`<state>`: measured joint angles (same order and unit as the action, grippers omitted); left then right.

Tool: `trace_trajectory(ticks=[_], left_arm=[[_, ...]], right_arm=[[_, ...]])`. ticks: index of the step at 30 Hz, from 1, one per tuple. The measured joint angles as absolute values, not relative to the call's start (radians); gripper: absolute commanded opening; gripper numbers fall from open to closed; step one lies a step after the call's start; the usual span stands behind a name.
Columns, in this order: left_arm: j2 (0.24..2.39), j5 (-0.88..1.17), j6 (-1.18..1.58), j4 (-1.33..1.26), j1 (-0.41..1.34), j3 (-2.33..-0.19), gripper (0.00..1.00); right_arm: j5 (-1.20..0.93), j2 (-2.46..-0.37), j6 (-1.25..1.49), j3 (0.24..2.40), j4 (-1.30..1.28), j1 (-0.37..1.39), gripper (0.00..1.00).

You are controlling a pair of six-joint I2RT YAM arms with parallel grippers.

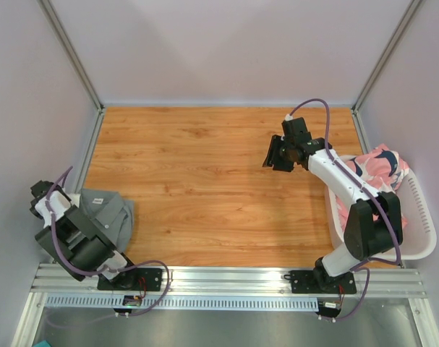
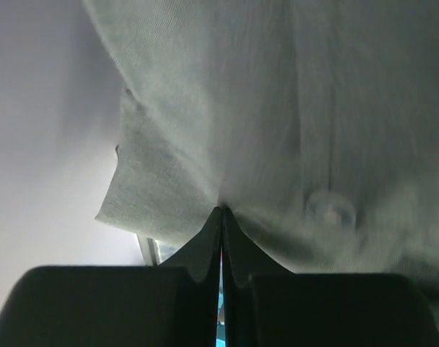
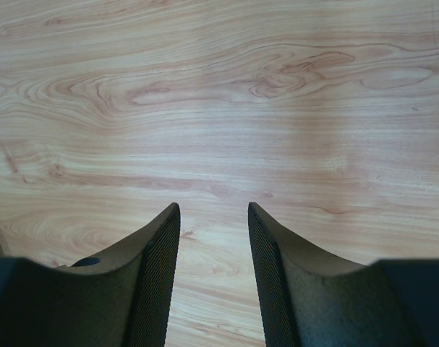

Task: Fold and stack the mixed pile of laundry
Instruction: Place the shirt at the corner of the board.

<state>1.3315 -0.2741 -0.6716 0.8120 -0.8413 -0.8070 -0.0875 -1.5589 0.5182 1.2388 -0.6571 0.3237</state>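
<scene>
at the near left corner of the brown wood-grain table top (image 1: 205, 181): a folded grey soft cloth garment (image 1: 107, 213). lies flat by the left edge. shows a pale round button (image 2: 331, 208) on a flat panel in the left wrist view.

left pincer (image 2: 221, 213): shut tight on a raised fold of the grey soft cloth garment, fingertips pressed together with fabric pulled taut around them.

right pincer (image 3: 213, 217): parted about halfway, gripping nothing, over bare wood in the far right part of the table.

at the near right: a white slotted plastic basket (image 1: 422, 224), holding a pink cloth garment with dark-and-white pattern (image 1: 382, 163), heaped toward its far end and partly hidden behind the right arm.

along the near edge: a ribbed metal rail (image 1: 226, 278) carrying both arm bases.
</scene>
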Motion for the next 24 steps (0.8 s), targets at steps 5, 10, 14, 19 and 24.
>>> trace_trajectory(ticks=[5, 10, 14, 19, 24], left_arm=[[1.46, -0.294, -0.66, 0.73, -0.846, -0.799, 0.0], [1.479, -0.307, -0.66, 0.679, -0.868, -0.778, 0.0], [1.47, -0.297, -0.661, 0.679, -0.916, -0.788, 0.0], [1.39, -0.236, -0.656, 0.778, -0.934, -0.894, 0.08], [1.325, -0.174, -0.614, 0.907, -0.822, -1.113, 0.28]], right_arm=[[-0.088, -1.554, 0.519, 1.239, -0.658, 0.324, 0.45], [-0.086, -1.552, 0.518, 1.239, -0.662, 0.324, 0.45], [-0.08, -1.552, 0.517, 1.24, -0.683, 0.324, 0.45], [-0.047, -1.552, 0.504, 1.304, -0.744, 0.324, 0.49], [0.076, -1.549, 0.463, 1.499, -0.848, 0.297, 0.61]])
